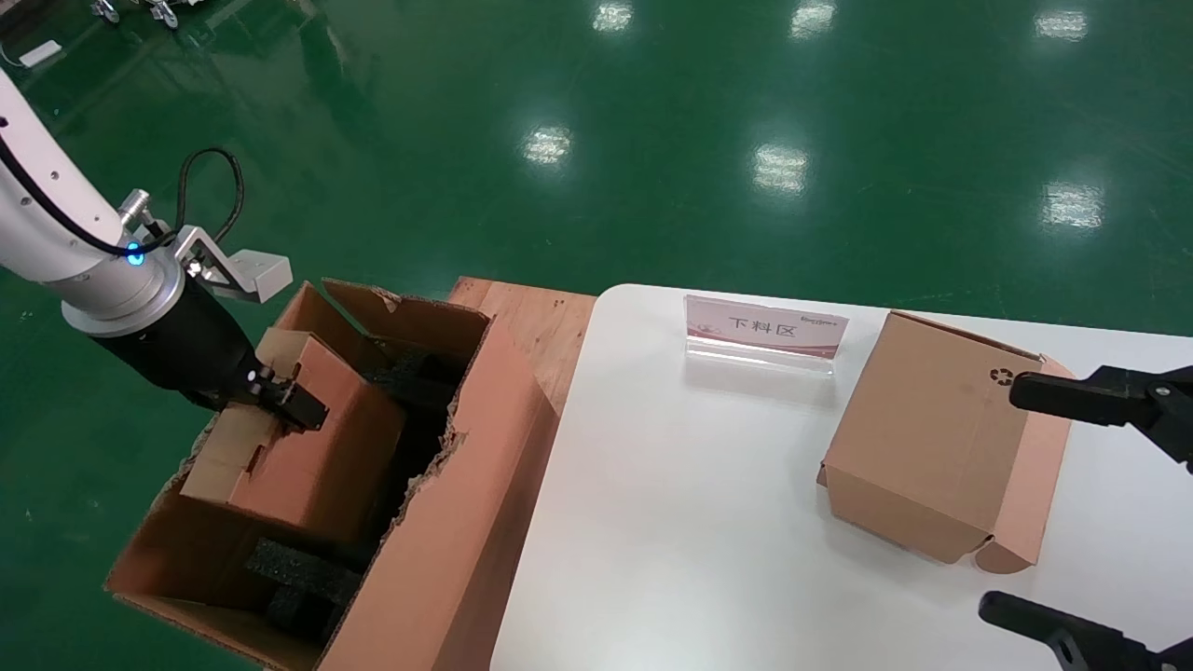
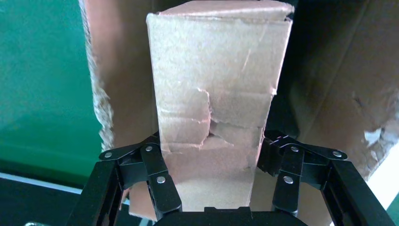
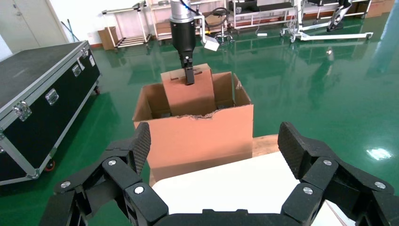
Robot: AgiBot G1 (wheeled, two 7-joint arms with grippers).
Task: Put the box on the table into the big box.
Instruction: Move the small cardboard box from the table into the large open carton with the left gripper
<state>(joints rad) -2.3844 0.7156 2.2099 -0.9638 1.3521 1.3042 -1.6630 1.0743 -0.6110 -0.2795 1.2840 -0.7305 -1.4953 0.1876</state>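
The box (image 1: 317, 457) is a small plain brown carton, tilted inside the big box (image 1: 466, 522), a large torn-edged carton standing on a wooden pallet left of the table (image 1: 690, 522). My left gripper (image 1: 284, 401) is shut on the box's upper end. In the left wrist view its fingers (image 2: 157, 174) press both sides of the box (image 2: 216, 70). The right wrist view shows the box (image 3: 188, 96) sticking up out of the big box (image 3: 197, 136). My right gripper (image 1: 1002, 499) stands open at the table's right side, nothing between its pads (image 3: 141, 143).
A second small carton with a black recycling symbol (image 1: 932, 429) sits on the table to the left of the right fingers. A pink label stand (image 1: 764, 328) is at the table's far edge. Black foam blocks (image 1: 298, 578) lie in the big box. A wooden pallet (image 1: 531, 321) lies under it.
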